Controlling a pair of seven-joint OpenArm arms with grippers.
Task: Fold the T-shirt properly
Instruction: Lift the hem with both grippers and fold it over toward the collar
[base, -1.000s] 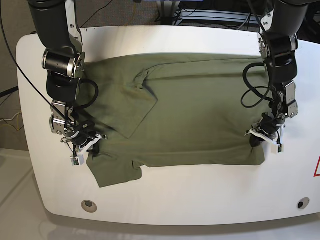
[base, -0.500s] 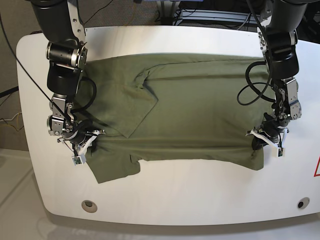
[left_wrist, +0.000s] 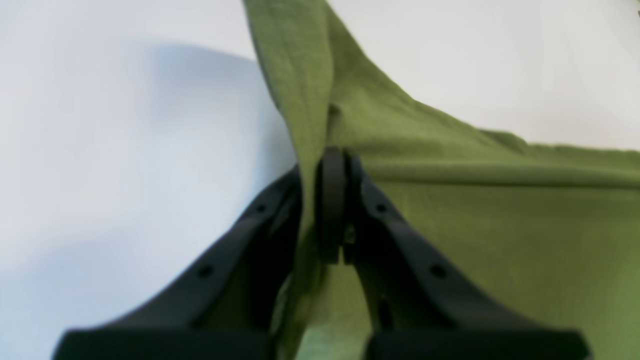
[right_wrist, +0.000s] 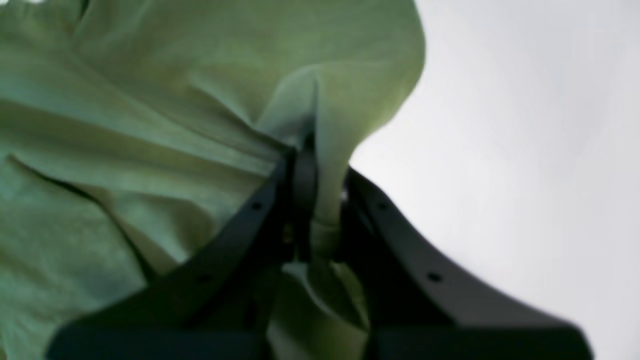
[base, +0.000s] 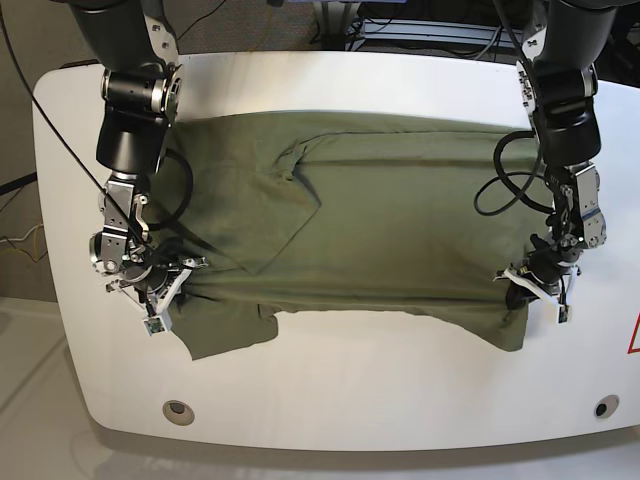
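Shirt (base: 380, 220) spread flat over most of the white desk (base: 330, 400), neck toward the left of the base view, one sleeve already laid in over the chest.

Left of base view: right gripper (base: 158, 290), jaws clamped on a pinch of cloth by the near sleeve. The near edge is judged to be raised at both ends so it can be carried across as one straight fold line.

Right of base view: left gripper (base: 535, 287), jaws clamped on the near hem corner, cloth drawn taut between the two grips.

Fingertips are buried in cloth in both wrist views; number of layers pinched cannot be told. Both wrist views blurred. Arms cut off at frame top.
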